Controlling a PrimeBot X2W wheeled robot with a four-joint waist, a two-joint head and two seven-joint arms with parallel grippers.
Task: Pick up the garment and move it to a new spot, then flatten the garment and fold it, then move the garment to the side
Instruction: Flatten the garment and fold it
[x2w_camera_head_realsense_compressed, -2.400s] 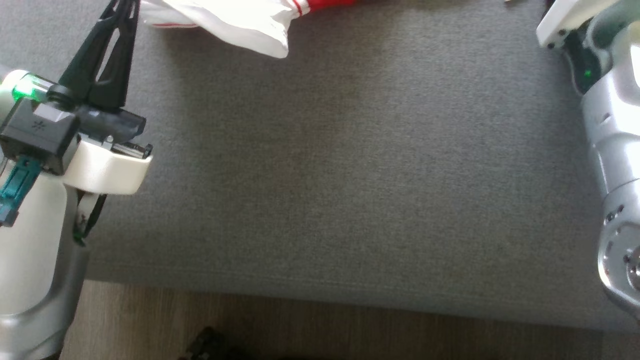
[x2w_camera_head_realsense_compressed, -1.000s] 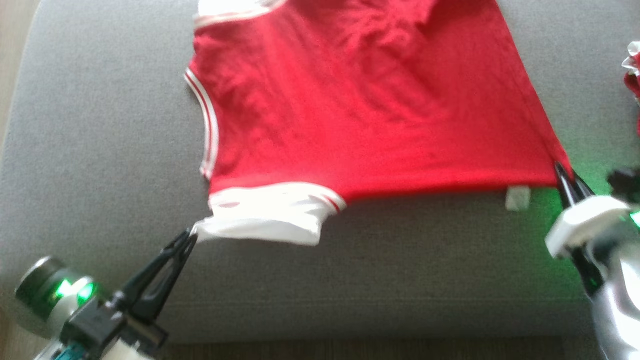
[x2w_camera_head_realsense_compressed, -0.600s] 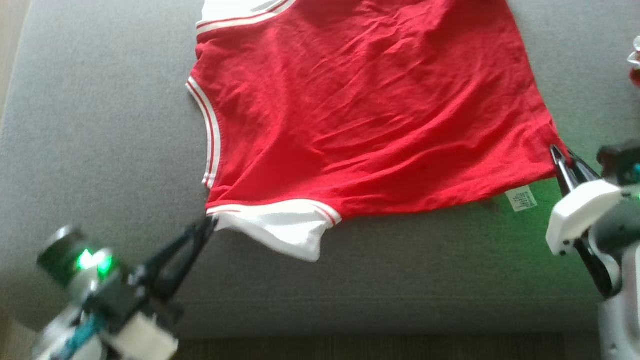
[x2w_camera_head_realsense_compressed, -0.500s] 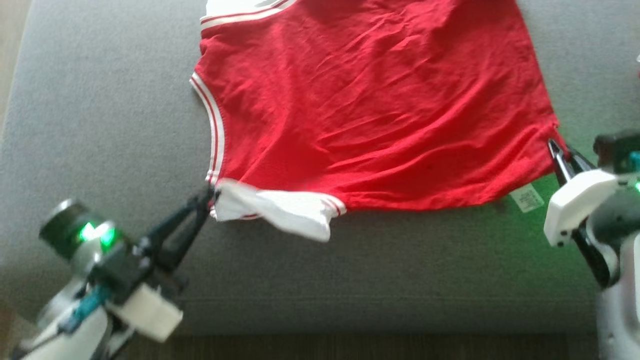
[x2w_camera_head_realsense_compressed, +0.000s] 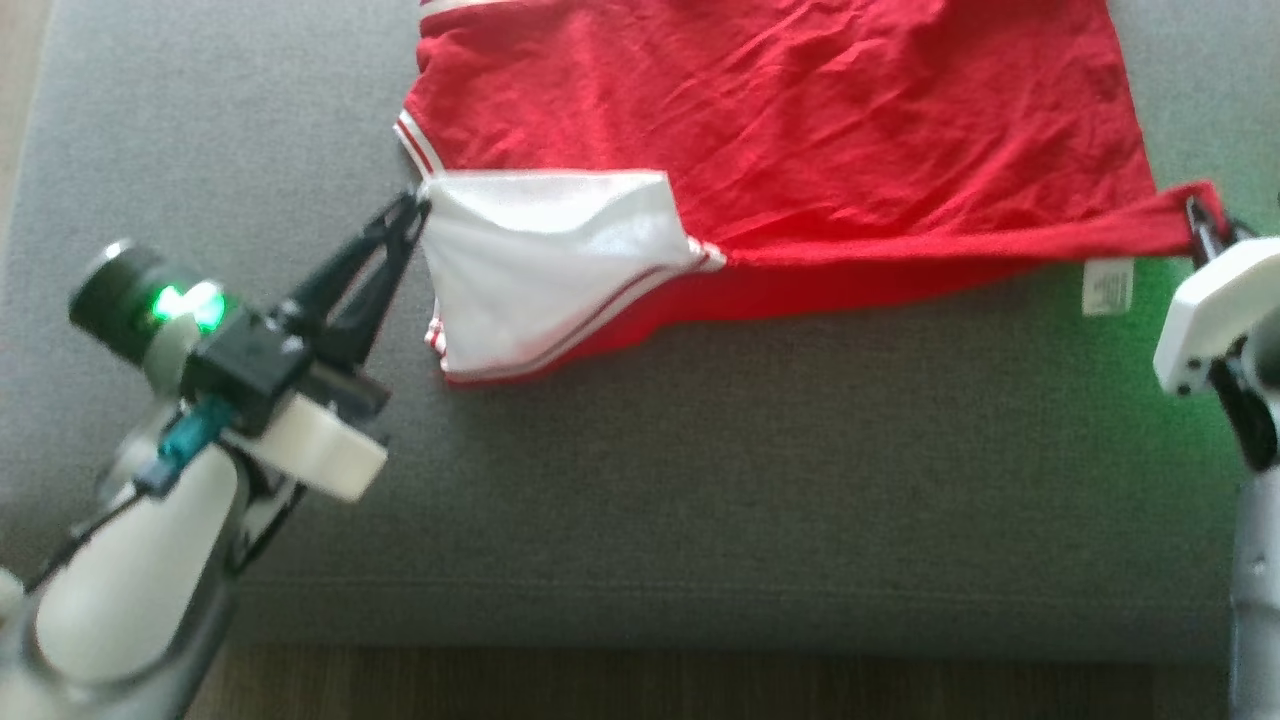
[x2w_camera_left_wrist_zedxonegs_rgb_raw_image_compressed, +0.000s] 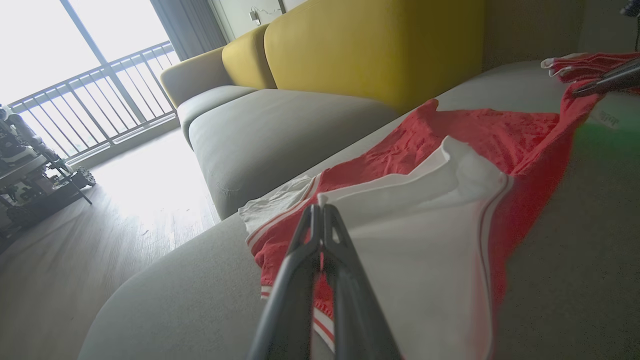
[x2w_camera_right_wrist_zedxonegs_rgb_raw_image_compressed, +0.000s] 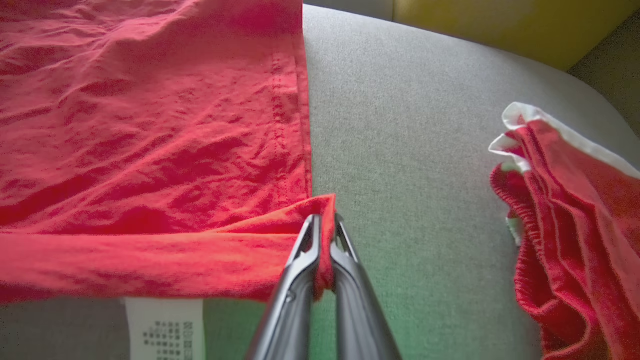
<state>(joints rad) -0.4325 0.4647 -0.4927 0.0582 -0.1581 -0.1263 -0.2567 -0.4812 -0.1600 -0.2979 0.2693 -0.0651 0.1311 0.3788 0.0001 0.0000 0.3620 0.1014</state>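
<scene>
**Red T-shirt (x2w_camera_head_realsense_compressed: 800, 110) lies on the grey sofa cushion (x2w_camera_head_realsense_compressed: 700, 450), its near edge held at both ends.**
The left gripper (x2w_camera_head_realsense_compressed: 418, 203) is clenched on the white sleeve (x2w_camera_head_realsense_compressed: 540, 250) at 9 o'clock, and the right gripper (x2w_camera_head_realsense_compressed: 1197, 215) is clenched on the hem corner (x2w_camera_right_wrist_zedxonegs_rgb_raw_image_compressed: 325, 207) at 3. The held edge runs 9-to-3 and the shirt's body lies toward 12, so the fold probably carries that way.

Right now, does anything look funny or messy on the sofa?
Yes. The shirt isn't flat: the left gripper and right gripper pinch its near corners up, its white sleeve is flipped over, and a label pokes out underneath. Another red garment lies crumpled nearby.
</scene>
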